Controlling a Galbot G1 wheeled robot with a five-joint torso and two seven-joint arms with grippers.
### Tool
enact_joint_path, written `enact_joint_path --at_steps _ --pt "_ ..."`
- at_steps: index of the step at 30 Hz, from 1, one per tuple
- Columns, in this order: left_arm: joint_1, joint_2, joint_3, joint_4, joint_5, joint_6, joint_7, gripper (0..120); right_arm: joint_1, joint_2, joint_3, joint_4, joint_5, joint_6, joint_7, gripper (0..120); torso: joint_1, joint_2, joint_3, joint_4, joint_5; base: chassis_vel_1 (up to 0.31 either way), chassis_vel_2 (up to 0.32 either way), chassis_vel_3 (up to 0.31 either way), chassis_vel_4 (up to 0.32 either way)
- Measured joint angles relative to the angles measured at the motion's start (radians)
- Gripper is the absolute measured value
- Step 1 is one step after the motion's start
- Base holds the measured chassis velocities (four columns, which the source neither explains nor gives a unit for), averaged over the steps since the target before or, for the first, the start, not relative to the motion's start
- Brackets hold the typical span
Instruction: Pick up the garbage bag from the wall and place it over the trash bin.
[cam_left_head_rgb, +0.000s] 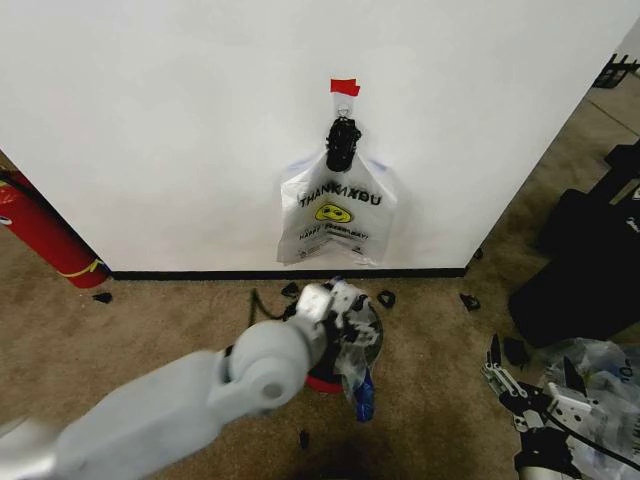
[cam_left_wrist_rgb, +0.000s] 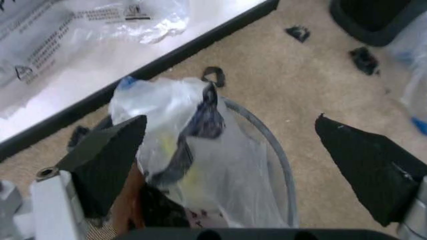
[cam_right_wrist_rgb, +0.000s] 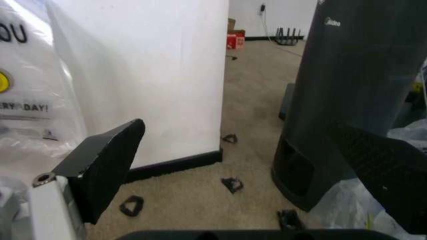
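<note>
Over the trash bin (cam_left_head_rgb: 374, 335), the garbage bag (cam_left_wrist_rgb: 200, 150) droops downward, crumpled.

The white bag (cam_left_head_rgb: 336, 212) hanging on the wall carries black lettering across its top that reads "THANK YOU", with the middle letters partly creased, above a yellow smiley; smaller lines of print sit under the smiley, too small to read from the head view. From the right wrist view the same bag (cam_right_wrist_rgb: 30, 80) shows the end of the big word, "OU", and lower down a line ending in "ERY DAY!". The tall dark appliance (cam_right_wrist_rgb: 353, 90) standing on the carpet bears a faint brand mark near its top that looks like "Midea". The lower part of the bag on the wall has grey print and a warning triangle, not legible.
</note>
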Motion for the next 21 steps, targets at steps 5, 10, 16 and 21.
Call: enact_joint_path --at_steps 5,10,16,21 --pt "-0.070 -0.060 0.068 0.056 -0.015 -0.001 -0.050 98 0.010 -0.004 0.008 -0.017 0.011 0.000 0.001 100 0.000 0.000 0.000 0.0004 -0.0002 0.000 0.000 0.000 0.000" --pt "-0.074 -0.110 0.116 0.110 0.009 -0.003 -0.051 93 0.023 -0.010 0.009 -0.021 0.023 -0.011 -0.002 100 0.000 0.000 0.000 0.0004 -0.0002 0.000 0.000 0.000 0.000" --pt "-0.060 -0.121 0.129 0.149 0.058 -0.004 -0.044 77 0.022 -0.018 0.015 -0.020 0.035 -0.012 -0.006 100 0.000 0.000 0.000 0.0004 -0.0002 0.000 0.000 0.000 0.000" --pt "-0.055 -0.118 0.147 0.171 0.094 -0.005 -0.043 56 0.022 -0.022 0.017 -0.018 0.044 -0.011 -0.014 100 0.000 0.000 0.000 0.0004 -0.0002 0.000 0.000 0.000 0.000"
